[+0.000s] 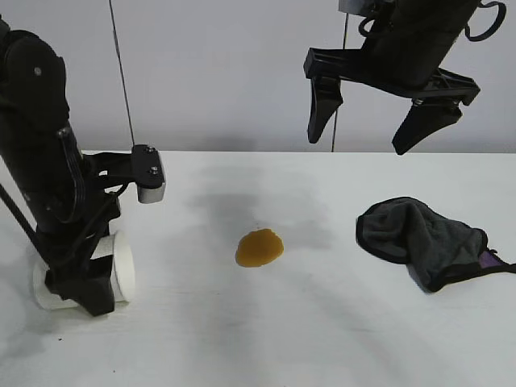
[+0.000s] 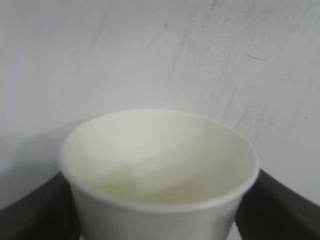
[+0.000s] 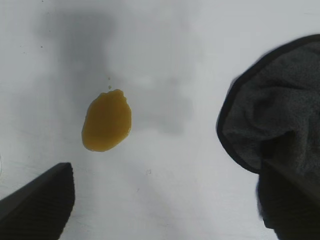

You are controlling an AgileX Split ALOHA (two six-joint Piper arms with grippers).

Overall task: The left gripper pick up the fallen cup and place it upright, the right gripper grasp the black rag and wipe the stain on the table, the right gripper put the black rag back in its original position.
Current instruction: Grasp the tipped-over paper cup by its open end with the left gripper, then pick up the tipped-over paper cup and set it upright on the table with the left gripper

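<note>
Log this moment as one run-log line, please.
left gripper: down at the cup, fingers either side | cup: on its side | right gripper: open, raised | black rag: untouched | stain: unwiped

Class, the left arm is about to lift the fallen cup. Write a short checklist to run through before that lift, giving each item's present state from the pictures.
1. Cup lies between the left gripper's jaws: ok, a finger on each side in the left wrist view.
2. Jaws firmly closed on the cup: cannot tell.
3. Cup upright: not ok, it lies on its side on the table.
4. Cup empty: ok, nothing inside.
5. Stain clear of the cup: ok, well apart.
6. Right gripper out of the way: ok, open, high above the rag.
</note>
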